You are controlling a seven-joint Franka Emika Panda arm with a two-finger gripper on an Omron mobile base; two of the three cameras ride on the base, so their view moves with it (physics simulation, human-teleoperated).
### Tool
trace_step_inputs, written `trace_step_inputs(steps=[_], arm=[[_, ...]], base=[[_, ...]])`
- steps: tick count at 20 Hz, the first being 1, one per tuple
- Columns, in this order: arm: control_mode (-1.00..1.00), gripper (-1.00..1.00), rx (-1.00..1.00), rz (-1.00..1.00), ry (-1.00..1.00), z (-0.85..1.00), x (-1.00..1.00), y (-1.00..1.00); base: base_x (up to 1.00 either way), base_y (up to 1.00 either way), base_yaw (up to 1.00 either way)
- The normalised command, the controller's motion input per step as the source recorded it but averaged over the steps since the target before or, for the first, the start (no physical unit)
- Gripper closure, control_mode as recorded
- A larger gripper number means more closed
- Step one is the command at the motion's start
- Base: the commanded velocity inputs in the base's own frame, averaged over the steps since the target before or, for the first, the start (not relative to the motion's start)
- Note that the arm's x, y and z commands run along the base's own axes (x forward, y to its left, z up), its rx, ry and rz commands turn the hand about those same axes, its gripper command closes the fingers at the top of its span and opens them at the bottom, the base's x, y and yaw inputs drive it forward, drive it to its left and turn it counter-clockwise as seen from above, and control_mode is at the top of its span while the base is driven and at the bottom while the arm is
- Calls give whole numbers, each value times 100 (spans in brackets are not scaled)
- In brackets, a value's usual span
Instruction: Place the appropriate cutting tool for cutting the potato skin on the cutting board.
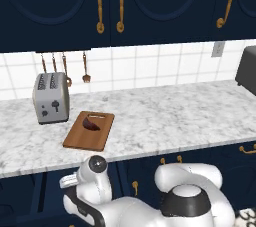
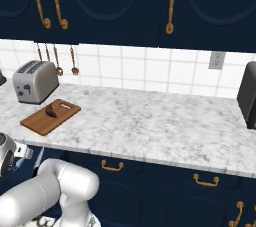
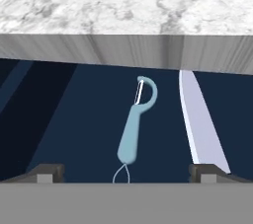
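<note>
- Cutting board (image 1: 85, 136): one, near the counter's (image 1: 165, 116) front edge, just right of the single toaster (image 1: 50, 97); one potato (image 1: 92, 123) rests on it toward its slotted end.
- Peeler (image 3: 135, 124): one, light blue, lying below the counter edge, apparently in an open drawer, loop head toward the counter.
- Knife (image 3: 200, 119): one steel blade, just right of the peeler, apart from it.
- Gripper (image 3: 126, 173): spread wide, holding nothing, its tips flanking the peeler's handle end.
- Step judged: approach for pickup. Next: descend onto the handle and close, avoiding the knife.
</note>
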Motion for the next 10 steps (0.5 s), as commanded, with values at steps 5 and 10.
trace_step_inputs(steps=[5,10], arm=[[-100,-100,0,1,0,-9,5,-10],[-100,-100,0,1,0,-22,0,-2]], base=[[0,0,0],[0,0,0]])
